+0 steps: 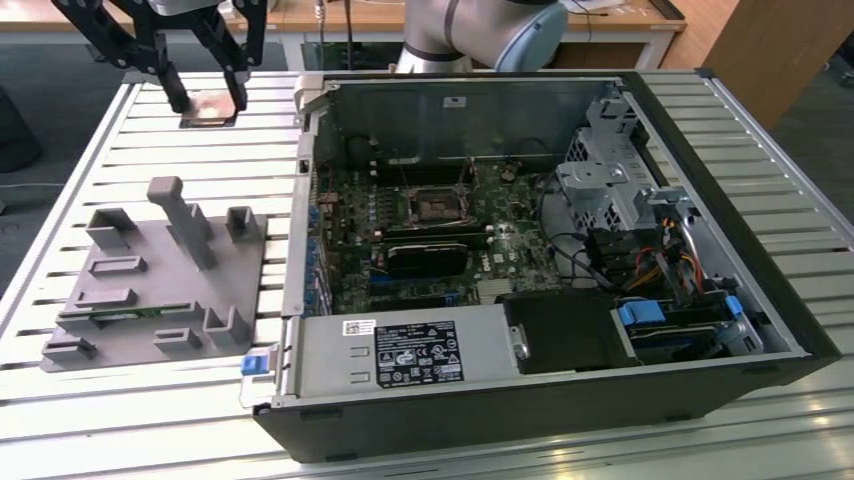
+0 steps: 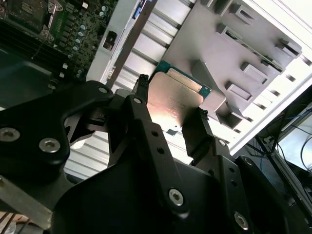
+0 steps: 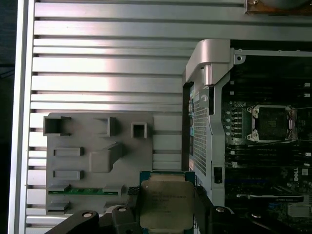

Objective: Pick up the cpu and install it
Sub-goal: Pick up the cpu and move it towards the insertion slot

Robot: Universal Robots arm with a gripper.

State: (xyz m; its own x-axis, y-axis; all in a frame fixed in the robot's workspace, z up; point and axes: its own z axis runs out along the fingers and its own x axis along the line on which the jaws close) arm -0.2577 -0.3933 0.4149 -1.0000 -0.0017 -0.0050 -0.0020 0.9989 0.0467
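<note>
The cpu (image 1: 210,108) is a flat square chip with a silver-grey metal top and a thin greenish rim. My gripper (image 1: 207,104) is shut on it, one black finger on each side edge. It hangs level above the slatted table at the exterior view's far left, well away from the open computer case (image 1: 767,300). Both wrist views show the cpu (image 2: 178,97) (image 3: 165,202) held between the fingers (image 2: 141,105). The silver-framed motherboard socket (image 1: 434,203) (image 3: 271,123) lies inside the case, with nothing over it.
A grey plastic fixture (image 1: 160,280) (image 3: 97,156) with upright blocks stands on the slatted aluminium table (image 1: 80,420), on the exterior view's left of the case. The case holds the motherboard, a power supply (image 1: 400,355), cables and drive bays. The arm's base (image 1: 467,35) rises behind the case.
</note>
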